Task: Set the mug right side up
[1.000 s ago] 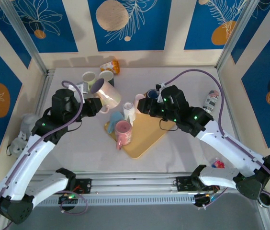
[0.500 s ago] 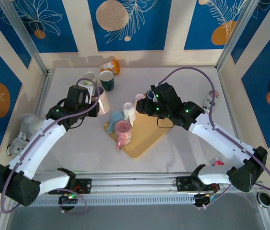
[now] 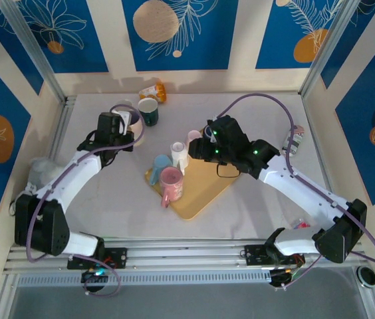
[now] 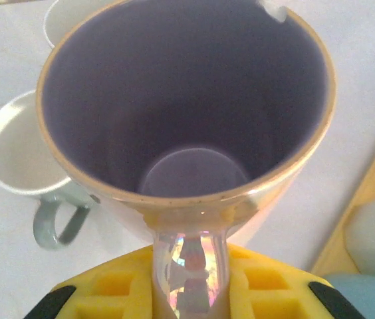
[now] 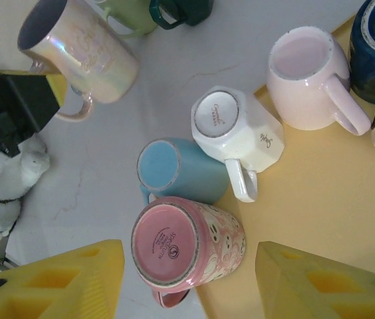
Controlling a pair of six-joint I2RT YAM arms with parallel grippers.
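Left wrist view: left gripper [image 4: 187,289] jaws clench the handle of the pearly purple-lined mug [image 4: 187,113], mouth up, just beside a green ceramic mug [image 4: 14,156]; a careless lowering could knock it. Meanwhile the right gripper [image 5: 189,282] jaws hang released.

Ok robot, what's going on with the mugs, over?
Left pincer shut on pearly mug, by handle, mouth up. Right pincer open above upside-down pink mug. Green mug close beside.

Each arm is a chain of smooth white tubular links [image 3: 304,193] joined by rounded black joint housings [image 3: 41,229]. A thin purple cable [image 3: 262,96] loops back from each wrist. Small green lights [image 3: 254,151] glow just behind the right gripper [image 5: 189,282]. Its fingers [image 5: 74,282] are yellow blocks with square recesses and black corners.
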